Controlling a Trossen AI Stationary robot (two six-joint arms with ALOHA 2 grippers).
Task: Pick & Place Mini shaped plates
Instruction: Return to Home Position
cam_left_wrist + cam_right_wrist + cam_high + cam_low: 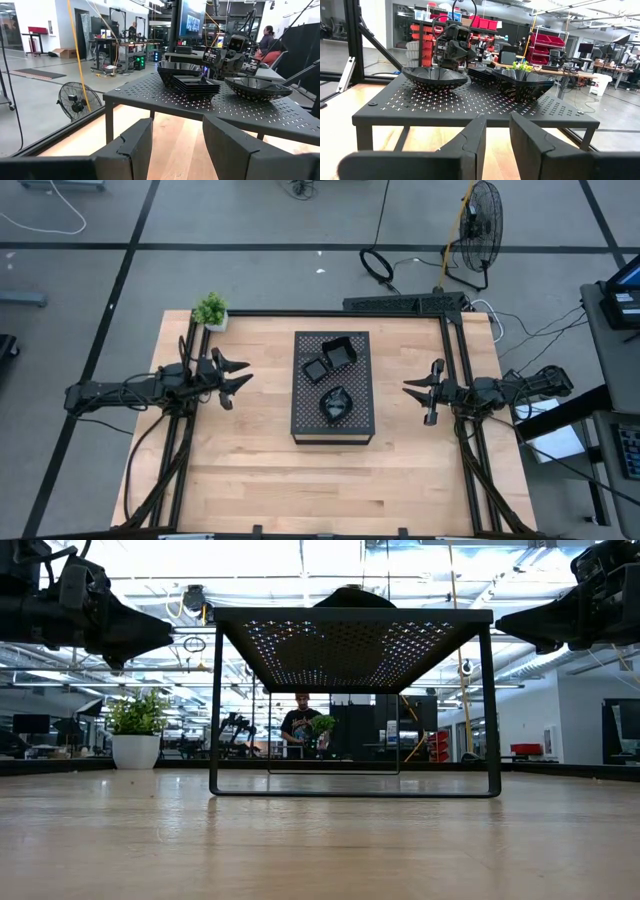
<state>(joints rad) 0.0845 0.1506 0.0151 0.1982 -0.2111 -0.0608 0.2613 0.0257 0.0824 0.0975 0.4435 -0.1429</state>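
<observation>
On the perforated shelf [310,418], leaf plates [335,404], long axis diagonal, left tool [177,120] released, right tool [497,117] released

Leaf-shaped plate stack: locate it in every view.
High view: leaf-shaped plate stack, lower half of the shelf.
Low view: a dark hump above the shelf top; which stack, cannot tell.
Left wrist view: stack on the shelf beside the square plates.
Right wrist view: stack on the shelf.
Shared landmark: the perforated shelf.
</observation>
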